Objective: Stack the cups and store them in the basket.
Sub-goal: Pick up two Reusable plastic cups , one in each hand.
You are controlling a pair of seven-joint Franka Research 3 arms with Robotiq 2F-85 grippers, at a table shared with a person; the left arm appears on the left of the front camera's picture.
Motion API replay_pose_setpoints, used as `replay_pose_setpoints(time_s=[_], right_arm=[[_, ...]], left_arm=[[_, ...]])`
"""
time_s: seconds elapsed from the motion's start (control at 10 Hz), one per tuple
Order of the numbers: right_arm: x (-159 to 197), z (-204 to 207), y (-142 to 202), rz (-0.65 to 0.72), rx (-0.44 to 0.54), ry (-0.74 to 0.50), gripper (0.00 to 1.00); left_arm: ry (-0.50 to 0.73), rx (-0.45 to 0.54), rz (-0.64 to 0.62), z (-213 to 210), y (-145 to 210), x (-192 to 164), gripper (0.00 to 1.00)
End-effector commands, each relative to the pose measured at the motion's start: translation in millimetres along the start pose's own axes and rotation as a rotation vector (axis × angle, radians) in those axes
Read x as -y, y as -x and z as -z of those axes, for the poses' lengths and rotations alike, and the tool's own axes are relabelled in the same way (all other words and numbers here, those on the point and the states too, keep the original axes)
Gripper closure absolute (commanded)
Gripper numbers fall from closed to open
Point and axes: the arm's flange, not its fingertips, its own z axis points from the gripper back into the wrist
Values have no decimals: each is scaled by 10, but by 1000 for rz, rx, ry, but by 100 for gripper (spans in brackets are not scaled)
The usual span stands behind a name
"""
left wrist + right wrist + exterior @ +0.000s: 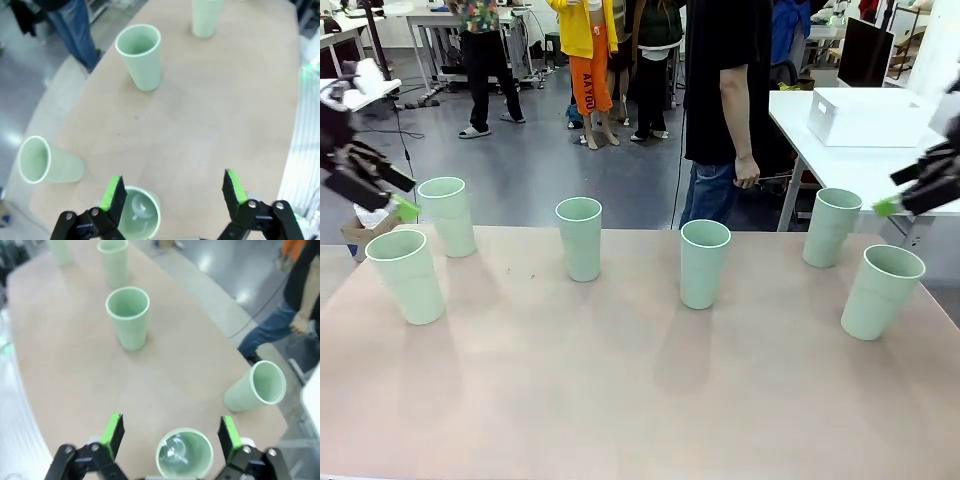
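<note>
Nothing stacked yet: six cups point(705, 263) stand singly, upright, across the bench point(620, 400). Basket point(868, 117) sits on a side table point(855, 168) beyond the bench's far right corner. Left hand point(175, 190) and right hand point(171, 429) are wide and empty, over the bench's ends.

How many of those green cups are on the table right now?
6 cups, all upright on the table: two at the left end, two near the middle, two at the right end. None seems hidden.
</note>
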Motion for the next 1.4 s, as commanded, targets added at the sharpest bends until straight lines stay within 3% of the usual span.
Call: replay_pose_setpoints(time_s=[0.0, 0.3, 0.6, 0.9, 1.3], right_arm=[[343, -256, 316, -66, 58, -109, 0], [619, -527, 914, -33, 185, -164, 0], [622, -707, 1341, 4, 308, -148, 0], [601, -755, 1521, 70, 368, -125, 0], [547, -798, 1488, 85, 406, -111, 0]], left_arm=[[106, 48, 40, -249, 342, -56, 0], [111, 131, 84, -448, 940, -139, 0], [82, 219, 14, -452, 1359, -127, 0], [48, 322, -7, -453, 1624, -130, 0], [32, 370, -7, -484, 1675, -82, 0]])
